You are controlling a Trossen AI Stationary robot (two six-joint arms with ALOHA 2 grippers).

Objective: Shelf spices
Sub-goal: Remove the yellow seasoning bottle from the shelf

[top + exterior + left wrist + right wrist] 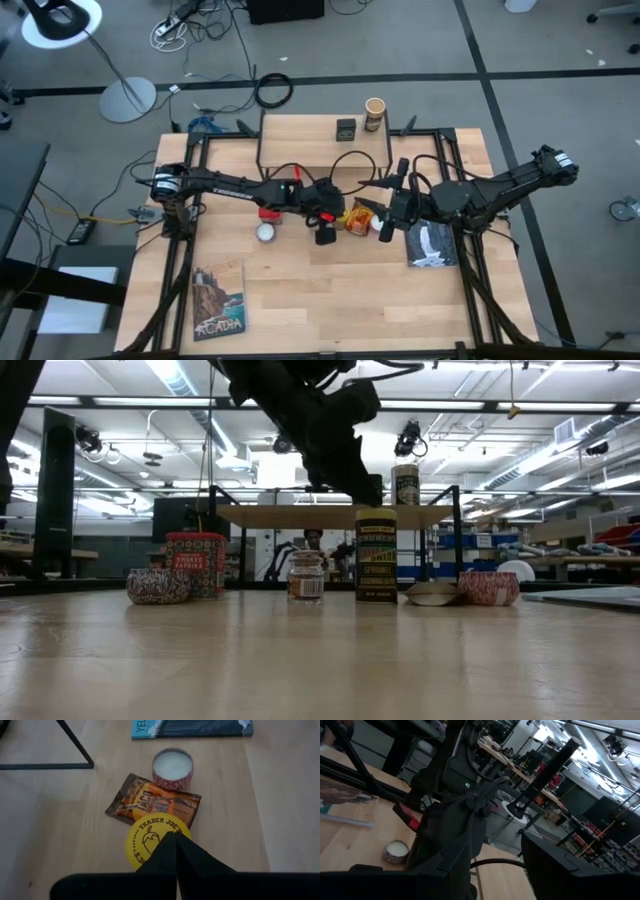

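Yellow lid of the Trader Joe's jar [156,840] sits directly beneath the left gripper [172,851], whose fingers meet in a point over it, pressed together and clamped on nothing visible. In the low view the jar [376,555] stands upright, long axis vertical, just before the shelf [335,515]. The orange packet [154,802] lies touching it. The right gripper [388,222] waits nearby, its finger state undeterminable. The left arm is nearer.

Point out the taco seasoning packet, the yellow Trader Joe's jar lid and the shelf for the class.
taco seasoning packet [152,805]: left wrist view, middle of its printed front.
yellow Trader Joe's jar lid [146,837]: left wrist view, printed top.
shelf [330,516]: low view, front edge of its plank.
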